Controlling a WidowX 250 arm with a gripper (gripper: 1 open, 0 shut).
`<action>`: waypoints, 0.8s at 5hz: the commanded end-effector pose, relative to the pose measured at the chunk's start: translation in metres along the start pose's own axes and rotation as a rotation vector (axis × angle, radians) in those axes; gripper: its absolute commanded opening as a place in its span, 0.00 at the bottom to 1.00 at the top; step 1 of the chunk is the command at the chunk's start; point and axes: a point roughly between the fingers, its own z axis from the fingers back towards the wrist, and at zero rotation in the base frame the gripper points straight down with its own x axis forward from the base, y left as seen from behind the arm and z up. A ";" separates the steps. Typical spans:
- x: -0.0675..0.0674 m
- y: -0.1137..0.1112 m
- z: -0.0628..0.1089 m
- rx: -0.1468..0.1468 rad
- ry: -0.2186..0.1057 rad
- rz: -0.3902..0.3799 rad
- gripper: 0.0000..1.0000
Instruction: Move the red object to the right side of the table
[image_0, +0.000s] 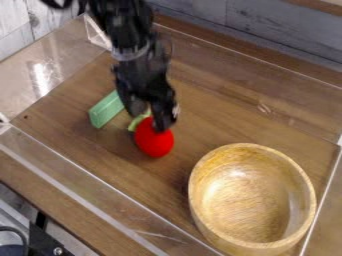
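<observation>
The tool (147, 113) hangs open over the red fruit (155, 142), its fingers covering the fruit's top and leafy stem. Behind it, a green block (104, 108) is half hidden. Farther right on the counter (254, 100) sits a wooden bowl (251, 195).

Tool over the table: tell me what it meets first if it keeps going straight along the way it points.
Most likely the red object. The tool points steeply down with its jaws open, just above the fruit's leafy top; the green block lies off to the side. Depth is hard to judge from one view.
</observation>
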 end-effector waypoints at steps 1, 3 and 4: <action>0.010 0.003 -0.011 0.010 -0.051 0.030 1.00; 0.023 -0.005 -0.007 0.026 -0.024 0.034 0.00; 0.039 -0.023 0.016 0.072 0.002 -0.010 0.00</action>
